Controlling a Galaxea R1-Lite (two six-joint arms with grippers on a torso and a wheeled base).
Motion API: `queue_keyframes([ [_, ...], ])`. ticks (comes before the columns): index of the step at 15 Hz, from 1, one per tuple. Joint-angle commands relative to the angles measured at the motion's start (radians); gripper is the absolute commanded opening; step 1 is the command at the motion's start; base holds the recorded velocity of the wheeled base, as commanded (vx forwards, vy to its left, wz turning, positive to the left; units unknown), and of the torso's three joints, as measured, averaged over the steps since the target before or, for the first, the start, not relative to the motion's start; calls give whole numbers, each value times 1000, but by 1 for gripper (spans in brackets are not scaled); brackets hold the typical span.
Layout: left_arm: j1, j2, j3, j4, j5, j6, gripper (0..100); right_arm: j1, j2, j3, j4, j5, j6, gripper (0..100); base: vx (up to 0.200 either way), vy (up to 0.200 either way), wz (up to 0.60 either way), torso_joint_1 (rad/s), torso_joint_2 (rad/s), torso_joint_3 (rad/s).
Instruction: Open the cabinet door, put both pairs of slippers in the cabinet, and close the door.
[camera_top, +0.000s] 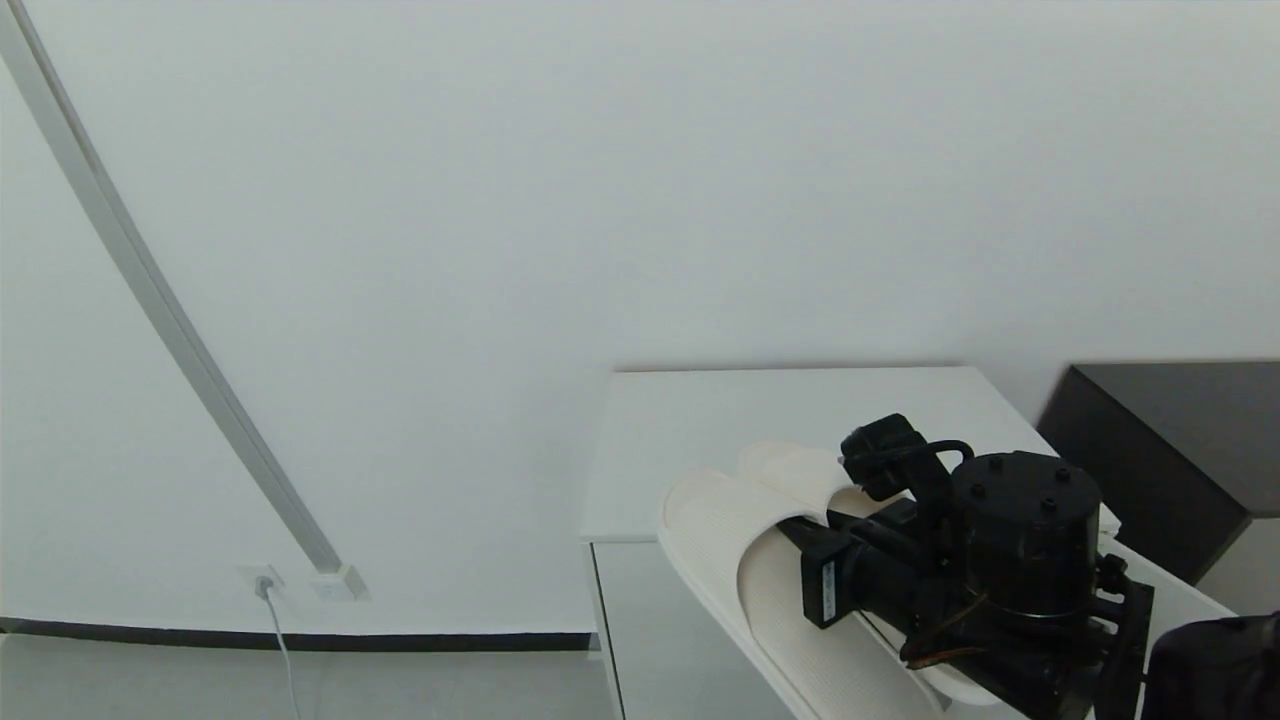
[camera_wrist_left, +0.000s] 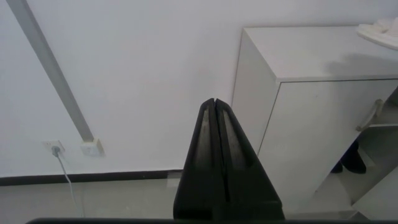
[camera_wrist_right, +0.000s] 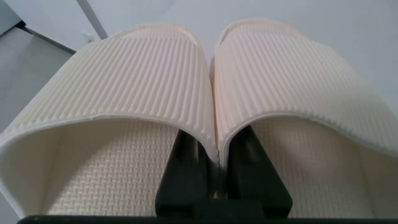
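My right gripper (camera_wrist_right: 214, 177) is closed on the pair of cream, ribbed foam slippers (camera_wrist_right: 149, 81). One finger sits inside each slipper, and the two inner strap walls are pinched between them. The pair is held above the front edge of the white laminate cabinet (camera_top: 760, 420), toes pointing away from me and heels lower than toes. My left gripper (camera_wrist_left: 214, 106) is fully closed and holds nothing. It sits to the left of the cabinet, facing the wall.

Step in hand, as I judge it: carry this pair into the cabinet. In the left wrist view, a shelf opening with dark shoes (camera_wrist_left: 354, 158) shows past the metal door handle (camera_wrist_left: 372, 115), so a compartment appears open.

Procedure:
1. Maintain clamp force, since only the straps are held.
2. Lower the pair below the top panel.
3. Level the soles before entry.
4. Insert toe-first onto a free shelf.
5. Release only once the soles rest flat.
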Motion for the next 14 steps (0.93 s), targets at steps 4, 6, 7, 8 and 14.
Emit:
queue_keyframes([
  [4,0,1,0,-2,0,0,0,4,8,12,-2,-2,-4,0,-150,0,0,-7,-1,3],
  [6,0,1,0,0,0,0,0,4,8,16,-2,-2,-4,0,0,0,0,0,0,0],
  [7,0,1,0,0,0,0,0,6,8,16,-2,-2,-4,0,0,0,0,0,0,0],
  [8,0,1,0,-2,0,0,0,7,8,16,-2,-2,-4,0,0,0,0,0,0,0],
  [14,0,1,0,-2,0,0,0,11,8,18,-2,-3,-4,0,0,0,0,0,0,0],
])
